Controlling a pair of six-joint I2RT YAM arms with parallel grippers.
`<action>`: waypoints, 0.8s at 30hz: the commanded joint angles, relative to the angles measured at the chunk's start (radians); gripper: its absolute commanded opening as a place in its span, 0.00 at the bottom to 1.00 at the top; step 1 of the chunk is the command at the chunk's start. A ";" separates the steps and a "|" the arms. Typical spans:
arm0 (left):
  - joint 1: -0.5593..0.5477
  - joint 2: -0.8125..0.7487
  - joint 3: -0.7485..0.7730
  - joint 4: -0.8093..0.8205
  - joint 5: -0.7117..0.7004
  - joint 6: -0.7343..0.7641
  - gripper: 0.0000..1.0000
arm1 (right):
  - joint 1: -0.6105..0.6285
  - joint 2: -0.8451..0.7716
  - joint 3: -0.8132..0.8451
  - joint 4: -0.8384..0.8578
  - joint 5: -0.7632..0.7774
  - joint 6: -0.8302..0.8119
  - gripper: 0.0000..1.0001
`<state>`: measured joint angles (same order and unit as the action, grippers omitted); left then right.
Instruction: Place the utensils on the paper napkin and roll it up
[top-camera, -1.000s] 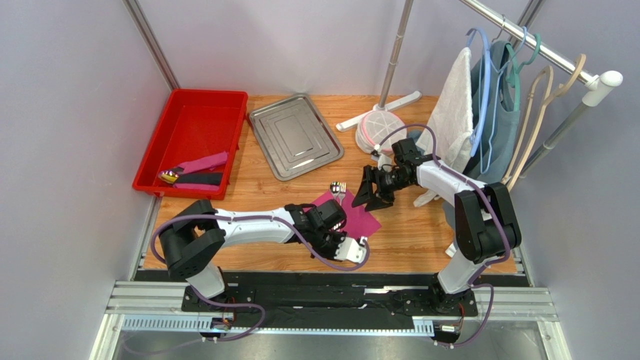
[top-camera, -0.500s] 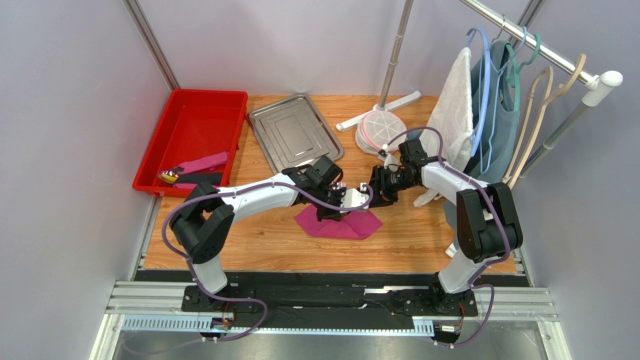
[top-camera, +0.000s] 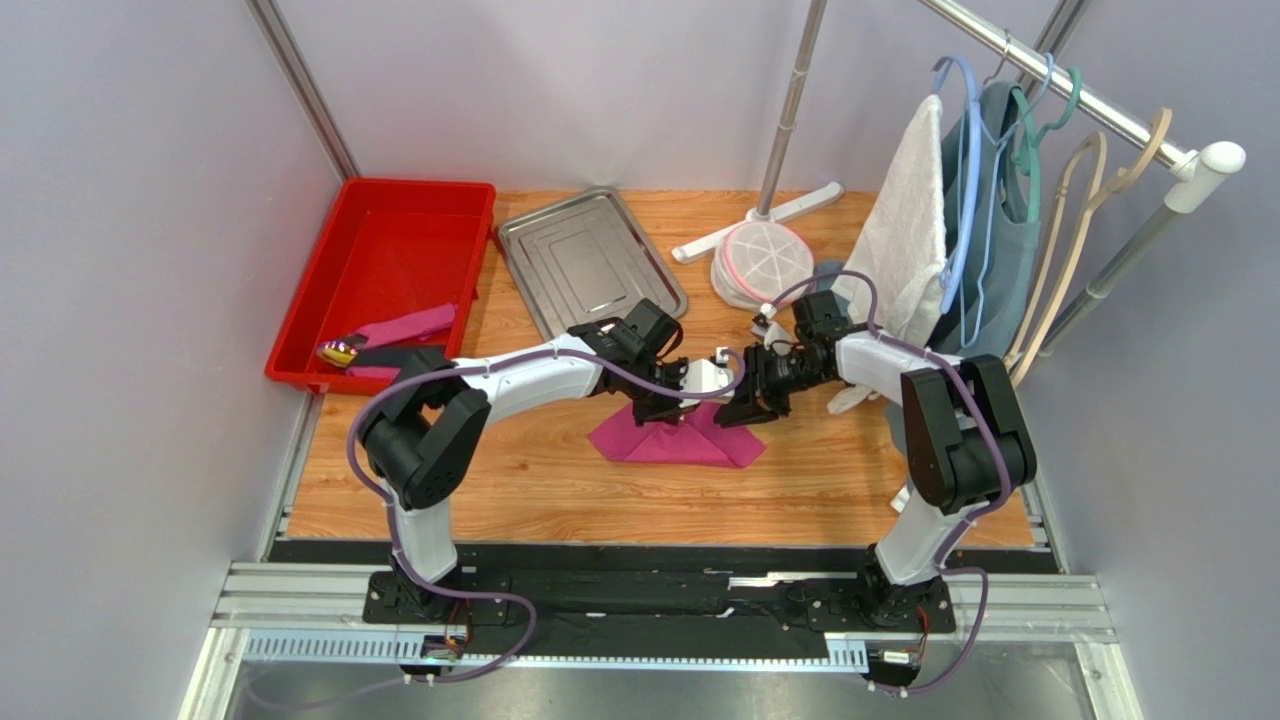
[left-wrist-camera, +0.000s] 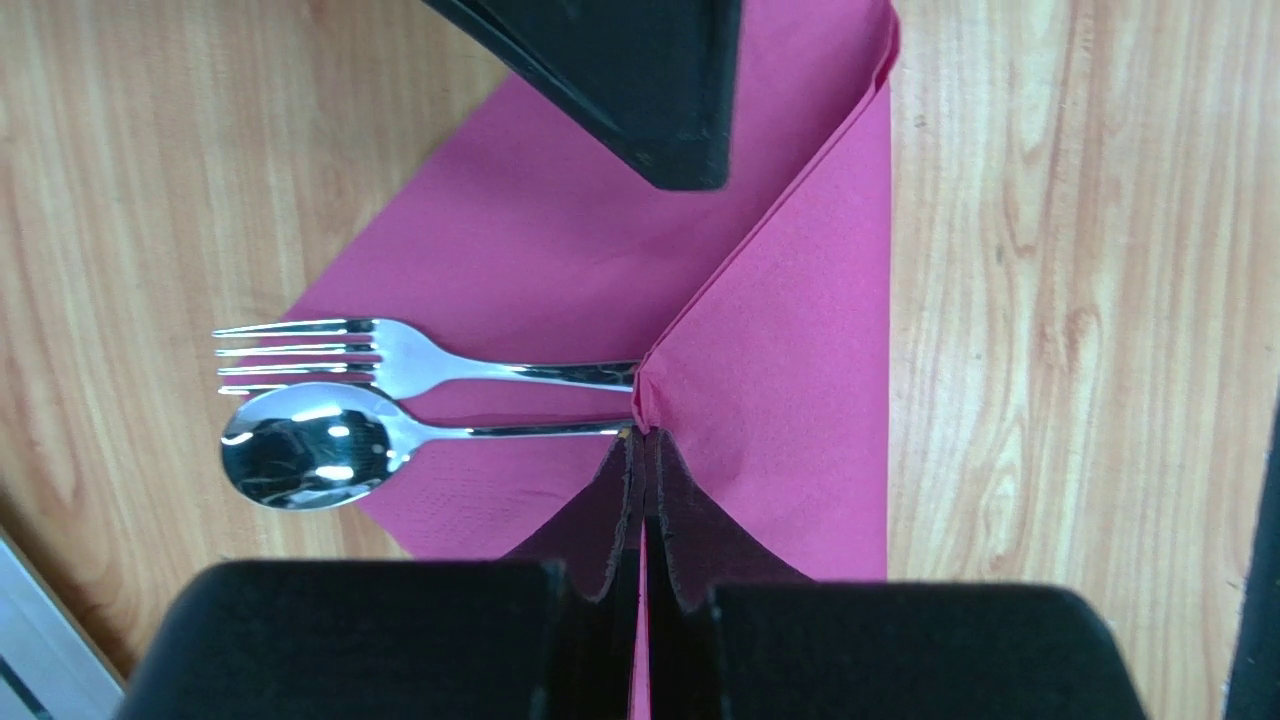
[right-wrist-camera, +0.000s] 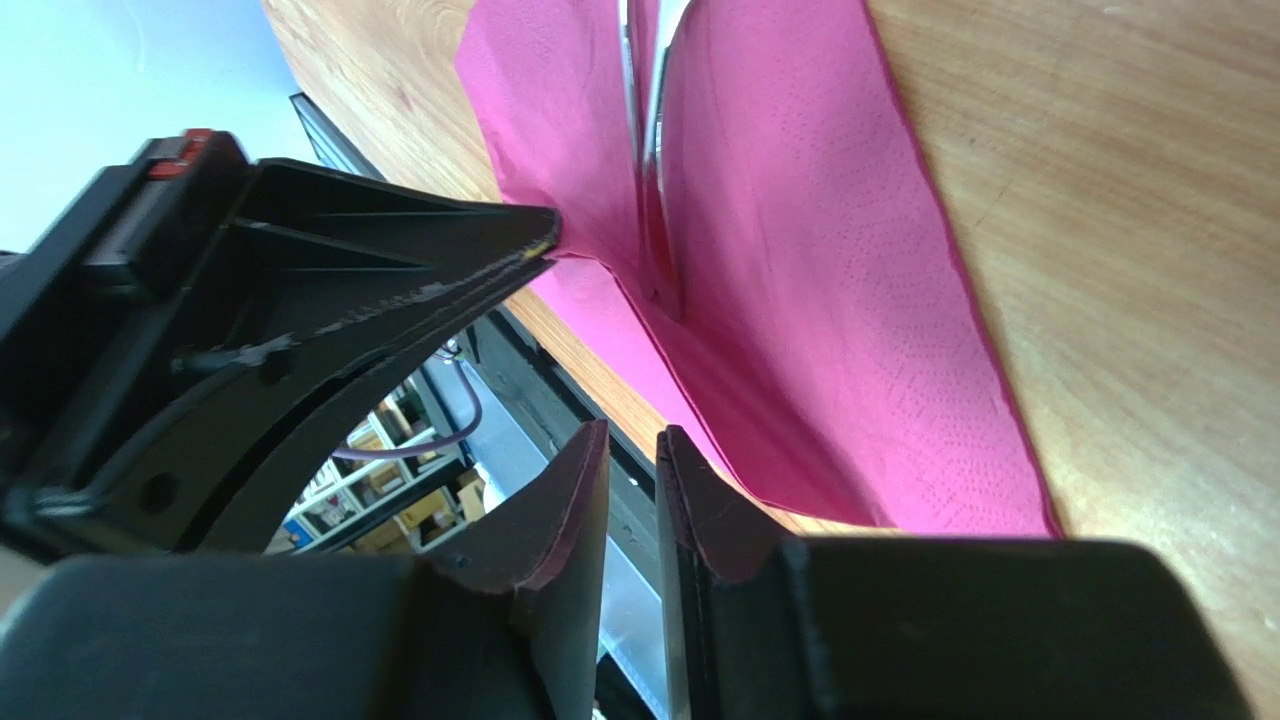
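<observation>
**Left gripper** (left-wrist-camera: 646, 450): closed, pinching a raised fold of the thin magenta-pink paper napkin (left-wrist-camera: 781, 375).

**Right gripper** (right-wrist-camera: 631, 443): jaws almost together, a thin gap showing. I cannot tell whether it grips anything. It sits low at the napkin's opposite side.

**Utensils:** silver metal fork (left-wrist-camera: 391, 353) and silver metal spoon (left-wrist-camera: 316, 450) lie side by side on the napkin. Their handles run under the fold and their heads reach past its edge.

**Napkin:** about mid-way across the wooden surface (left-wrist-camera: 1082, 375).

**Progress:** placing looks done and the first fold is made. The rolling is left.

**Change over the last second:** the napkin was flat and is now folded over. The left gripper has swung from the near side across it. The right gripper has narrowed and closed in.
</observation>
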<state>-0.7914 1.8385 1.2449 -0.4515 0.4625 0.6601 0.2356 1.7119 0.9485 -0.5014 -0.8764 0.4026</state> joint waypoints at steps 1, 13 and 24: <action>0.006 0.016 0.037 0.065 -0.022 0.013 0.00 | 0.022 0.029 0.006 0.047 -0.036 0.025 0.21; 0.009 0.041 0.044 0.125 -0.073 0.032 0.00 | 0.065 0.058 0.007 0.064 -0.027 0.035 0.20; 0.011 0.064 0.045 0.143 -0.090 0.026 0.00 | 0.099 0.107 0.013 0.069 0.014 0.033 0.19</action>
<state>-0.7887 1.8912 1.2556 -0.3450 0.3786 0.6720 0.3210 1.8008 0.9485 -0.4557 -0.8795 0.4305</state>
